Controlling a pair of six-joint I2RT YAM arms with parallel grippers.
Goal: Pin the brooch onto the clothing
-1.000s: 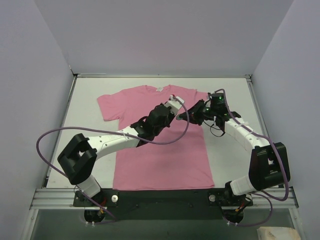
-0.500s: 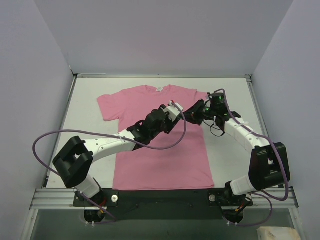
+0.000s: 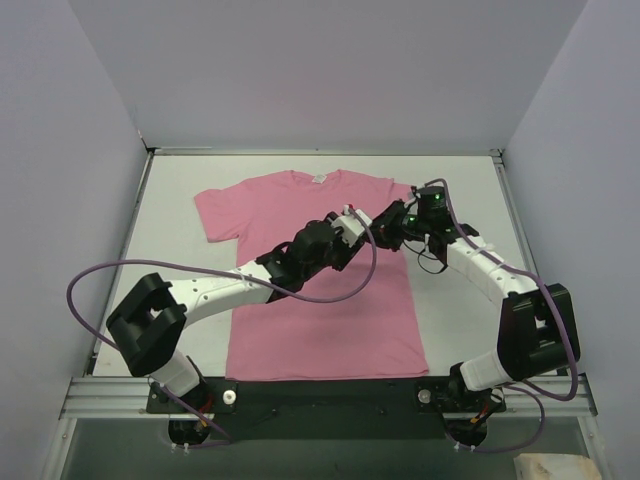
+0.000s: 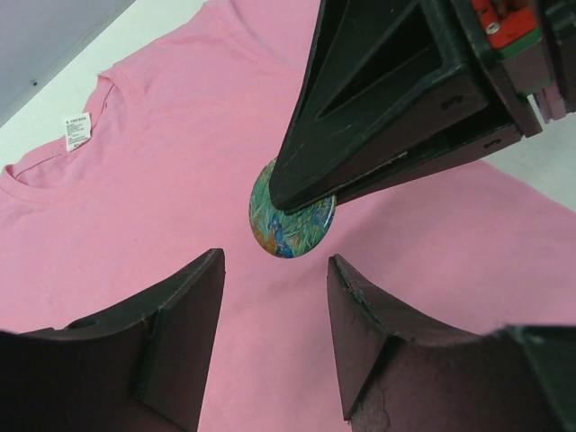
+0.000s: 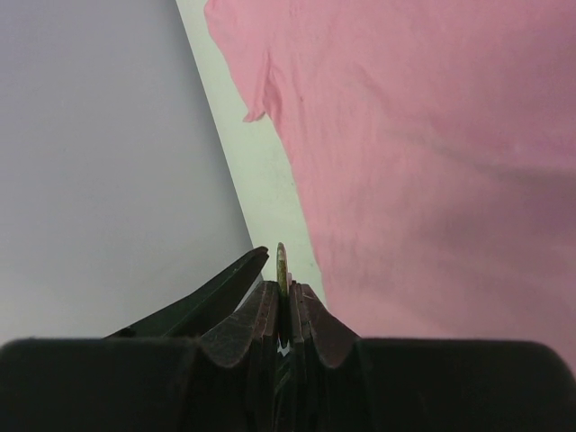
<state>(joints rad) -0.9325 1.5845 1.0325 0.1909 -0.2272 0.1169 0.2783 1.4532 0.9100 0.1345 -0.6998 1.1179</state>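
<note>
The clothing, a pink T-shirt [image 3: 330, 310], lies flat on the table with its neckline at the far side. The brooch [image 4: 291, 216] is a small round disc with a green, blue and orange pattern, hanging above the shirt's chest [image 4: 135, 207]. My right gripper [image 5: 282, 288] is shut on the brooch [image 5: 282, 263], which shows edge-on there. My left gripper [image 4: 275, 261] is open just short of the brooch, a finger on either side below it and not touching it. In the top view both grippers [image 3: 358, 222] [image 3: 388, 222] meet over the shirt's upper right part, and the brooch is hidden.
The white label [image 4: 78, 131] sits inside the neckline. The white table [image 3: 170, 220] has grey walls on three sides and a metal rail [image 3: 320, 395] along the near edge. A purple cable [image 3: 100, 275] loops off the left arm.
My left gripper has opened and moved up to the brooch. The right gripper stays shut on the brooch and has shifted slightly left.
</note>
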